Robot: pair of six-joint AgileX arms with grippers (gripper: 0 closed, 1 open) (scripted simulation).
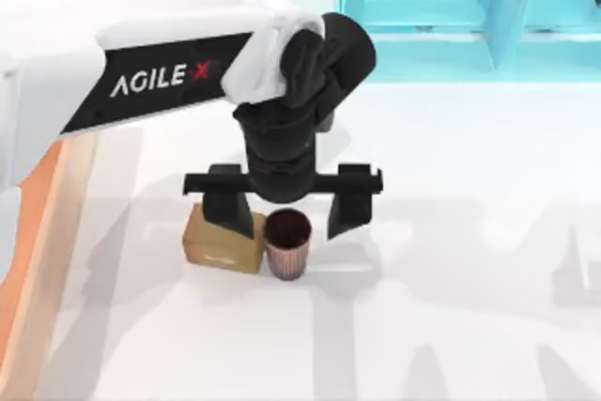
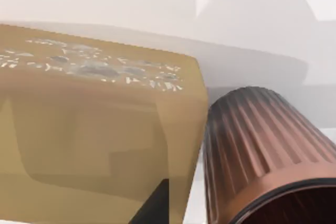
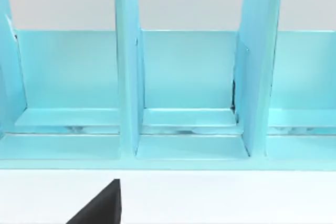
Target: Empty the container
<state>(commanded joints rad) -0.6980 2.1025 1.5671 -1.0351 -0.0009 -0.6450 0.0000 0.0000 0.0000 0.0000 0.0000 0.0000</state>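
Container rim (image 1: 38, 260) lies left; "AGILEX"-marked left pincer (image 1: 286, 218) spread wide over cup (image 1: 286, 243).

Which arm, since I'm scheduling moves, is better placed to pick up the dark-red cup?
Left. The left gripper hangs open over the cup beside the tan block; the right arm faces the turquoise cabinet.

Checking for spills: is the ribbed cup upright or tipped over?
Upright. The top view looks straight into the cup's open mouth beside the tan block.
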